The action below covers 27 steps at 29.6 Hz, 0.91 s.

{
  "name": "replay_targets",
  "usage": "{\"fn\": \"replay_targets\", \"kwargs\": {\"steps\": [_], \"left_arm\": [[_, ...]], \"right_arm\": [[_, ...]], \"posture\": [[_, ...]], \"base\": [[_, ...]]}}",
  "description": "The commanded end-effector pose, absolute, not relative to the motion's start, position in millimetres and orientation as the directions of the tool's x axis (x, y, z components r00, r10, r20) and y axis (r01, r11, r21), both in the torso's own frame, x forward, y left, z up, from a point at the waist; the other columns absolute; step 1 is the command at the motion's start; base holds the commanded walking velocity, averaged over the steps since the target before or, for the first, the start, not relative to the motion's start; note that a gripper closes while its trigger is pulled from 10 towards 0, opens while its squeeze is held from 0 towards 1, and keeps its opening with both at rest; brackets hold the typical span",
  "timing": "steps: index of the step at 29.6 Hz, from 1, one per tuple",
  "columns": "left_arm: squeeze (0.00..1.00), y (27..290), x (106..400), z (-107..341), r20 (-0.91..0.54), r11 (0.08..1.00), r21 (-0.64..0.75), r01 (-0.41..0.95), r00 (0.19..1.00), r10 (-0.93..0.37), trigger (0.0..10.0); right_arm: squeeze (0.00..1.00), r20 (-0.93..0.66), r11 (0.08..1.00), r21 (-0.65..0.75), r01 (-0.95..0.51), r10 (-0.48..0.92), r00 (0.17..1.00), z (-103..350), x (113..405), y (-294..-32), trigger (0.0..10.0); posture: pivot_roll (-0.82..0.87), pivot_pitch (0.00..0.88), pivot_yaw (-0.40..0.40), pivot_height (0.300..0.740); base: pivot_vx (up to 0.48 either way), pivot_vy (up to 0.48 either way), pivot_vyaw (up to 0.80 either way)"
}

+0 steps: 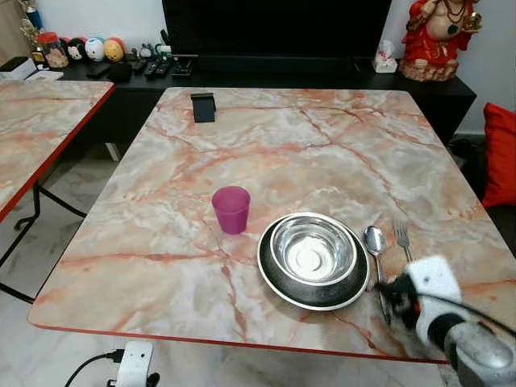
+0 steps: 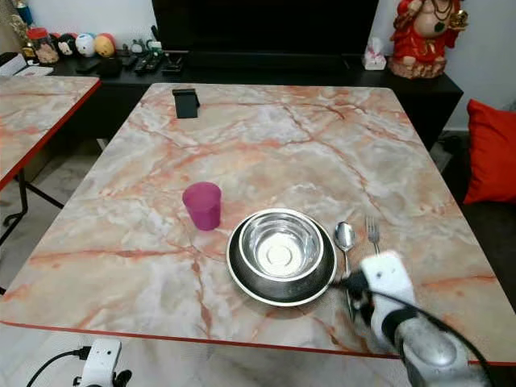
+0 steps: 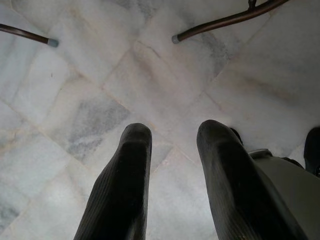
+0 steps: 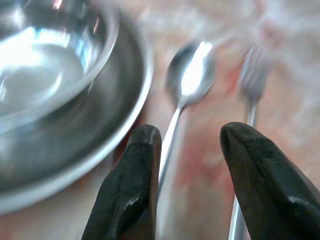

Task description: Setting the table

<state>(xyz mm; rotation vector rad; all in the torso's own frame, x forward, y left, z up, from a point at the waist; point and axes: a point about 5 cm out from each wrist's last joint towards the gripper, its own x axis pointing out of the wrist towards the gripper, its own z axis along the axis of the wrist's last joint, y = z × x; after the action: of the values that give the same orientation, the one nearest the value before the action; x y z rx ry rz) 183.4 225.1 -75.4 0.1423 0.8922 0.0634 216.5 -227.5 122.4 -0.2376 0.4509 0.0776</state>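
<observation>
Place setting, near edge of marble table [image 1: 322, 137], read left to right: pink cup [image 1: 231, 209] upright, just beside the dark plate [image 1: 278, 278] at its far-left; steel bowl [image 1: 313, 249] nested in the plate; spoon [image 1: 374, 240] close along the plate's right rim; fork [image 1: 402, 235] just beside the spoon, parallel. Right gripper [image 4: 190, 150] low over the cutlery handles, fingers parted, nothing held; spoon handle runs by the inner finger, fork handle by the other. Left gripper [image 3: 172, 150] hangs idle over floor tiles, fingers spread, empty. Judgement: setting looks nearly complete, cutlery step in hand, either final straightening or release. Next move calls for lifting clear without dragging either handle.
</observation>
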Motion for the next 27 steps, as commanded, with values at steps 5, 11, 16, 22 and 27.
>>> {"fn": "replay_targets", "kwargs": {"steps": [5, 11, 16, 22, 27], "left_arm": [[0.00, 226, 179, -78, -0.784, 0.988, 0.157, 0.008, 0.609, 0.120, 10.0], [0.00, 226, 179, -78, -0.783, 0.987, 0.160, 0.011, 0.610, 0.121, 10.0], [0.00, 229, 178, -77, -0.777, 0.986, 0.168, 0.002, 0.616, 0.132, 10.0], [0.00, 232, 176, -77, -0.774, 0.984, 0.176, -0.004, 0.618, 0.140, 10.0], [0.00, 232, 174, -78, -0.776, 0.984, 0.179, 0.005, 0.615, 0.138, 10.0]], "right_arm": [[0.00, -0.355, 0.970, -0.242, -0.016, -0.073, 0.932, 133, 221, -240, 10.0], [0.00, -0.083, 0.927, -0.253, 0.275, -0.304, 0.949, 157, 230, -265, 10.0], [0.00, 0.033, 0.856, -0.237, 0.460, -0.466, 0.884, 151, 217, -282, 10.0], [0.00, 0.106, 0.682, -0.307, 0.664, -0.669, 0.736, 144, 182, -313, 10.0], [0.00, 0.116, 0.643, -0.292, 0.708, -0.711, 0.694, 142, 171, -323, 10.0]], "posture": [[-0.05, 0.037, 0.020, 0.740], [-0.06, 0.033, 0.021, 0.740], [-0.05, 0.022, 0.022, 0.740], [-0.06, 0.000, 0.033, 0.740], [-0.07, 0.000, 0.038, 0.740]], "base": [[0.000, 0.000, 0.00], [0.000, 0.000, 0.00], [0.000, 0.000, 0.00], [0.000, 0.000, 0.00], [0.000, 0.000, 0.00]]}}
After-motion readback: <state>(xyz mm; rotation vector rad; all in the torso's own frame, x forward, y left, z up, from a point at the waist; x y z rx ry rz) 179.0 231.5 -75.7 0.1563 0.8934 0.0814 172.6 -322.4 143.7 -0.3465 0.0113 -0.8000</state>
